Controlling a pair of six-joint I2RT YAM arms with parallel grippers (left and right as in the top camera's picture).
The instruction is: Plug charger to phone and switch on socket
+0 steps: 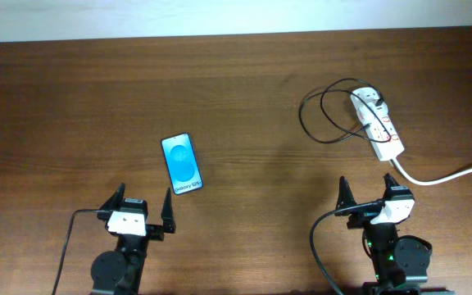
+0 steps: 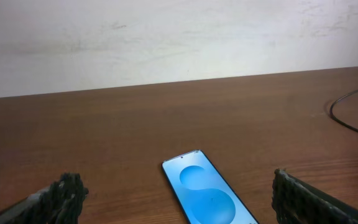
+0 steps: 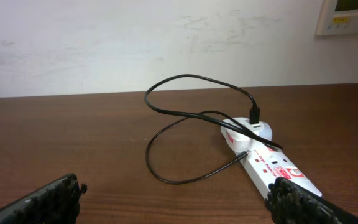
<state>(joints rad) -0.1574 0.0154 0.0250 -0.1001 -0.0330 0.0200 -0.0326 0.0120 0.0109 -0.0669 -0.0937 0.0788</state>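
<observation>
Opening position. My left gripper (image 1: 146,194) and right gripper (image 1: 368,188) both stand with jaws spread wide, holding nothing. The phone (image 1: 182,163), a slim glassy slab with a glowing blue screen, lies flat just ahead of the left gripper. The charger (image 1: 324,119), a thin glossy black cable in loose loops, has its white head seated on the socket (image 1: 381,127), a long hard-plastic strip ahead of the right gripper. In my judgement I should come in low and pinch just behind the connector tip (image 3: 246,155), clear of the loops.

Brown wooden table (image 1: 244,98), white wall (image 2: 166,37)
</observation>
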